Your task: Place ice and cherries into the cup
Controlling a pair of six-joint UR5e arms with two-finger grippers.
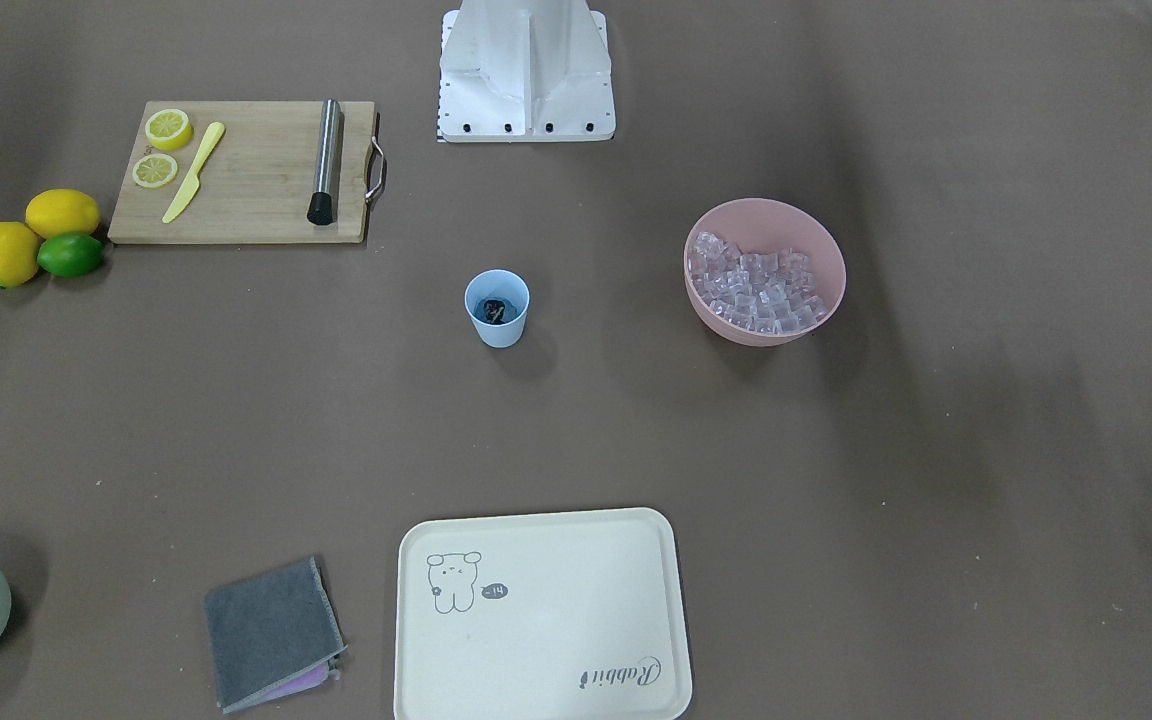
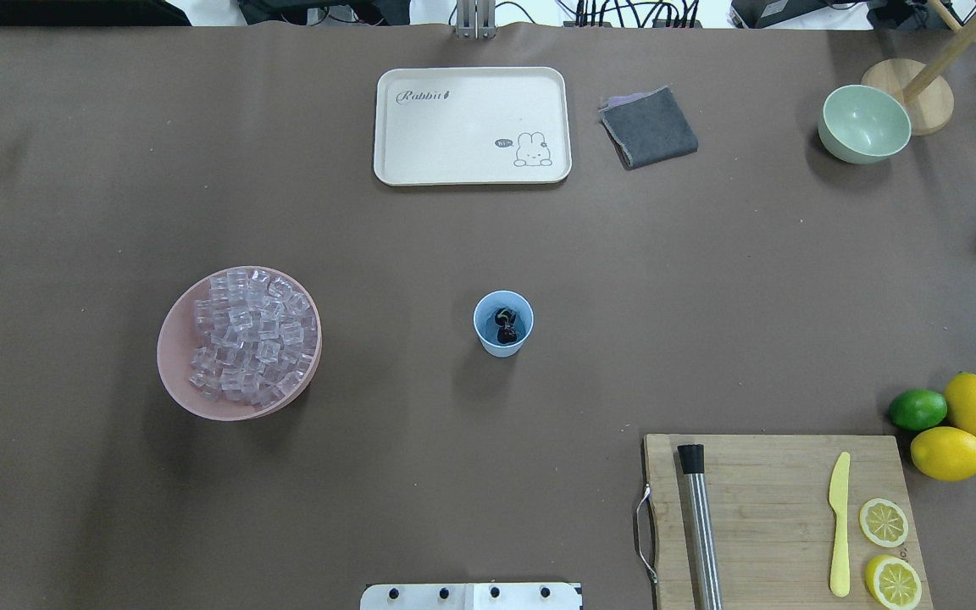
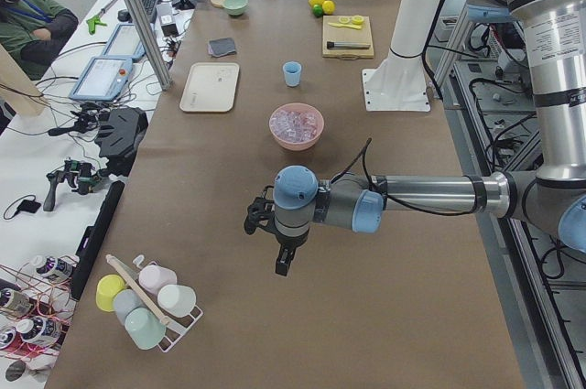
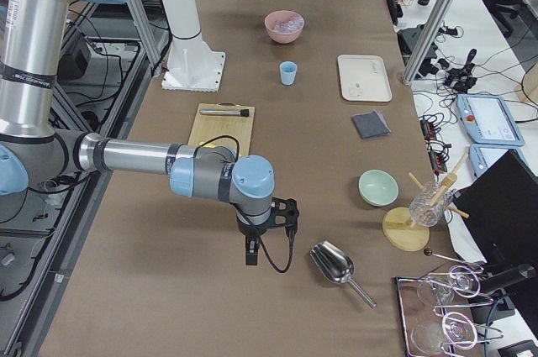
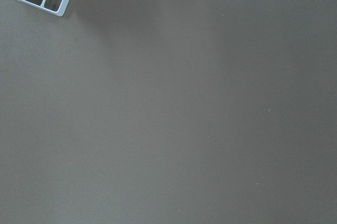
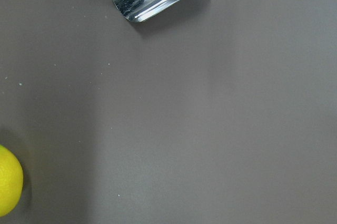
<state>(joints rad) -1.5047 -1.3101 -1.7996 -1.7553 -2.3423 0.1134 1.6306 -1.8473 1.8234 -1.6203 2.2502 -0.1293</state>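
The left arm's [image 3: 421, 195] jaws hang above bare brown tabletop [image 2: 708, 296], near a white wire rack of pastel cups [image 3: 151, 302]. I cannot tell whether they are released or clenched. The right arm's [image 4: 134, 157] jaws hang over the tabletop just beside a shiny metal scoop [image 4: 332, 263], and their state cannot be told either. Well apart from both arms, the small light blue plastic cup [image 2: 502, 323] stands upright mid-tabletop with the dark glossy cherries [image 2: 507, 326] inside it. The clear ice cubes [image 2: 251, 339] are heaped in a wide pink bowl [image 2: 173, 356] off to the cup's side.
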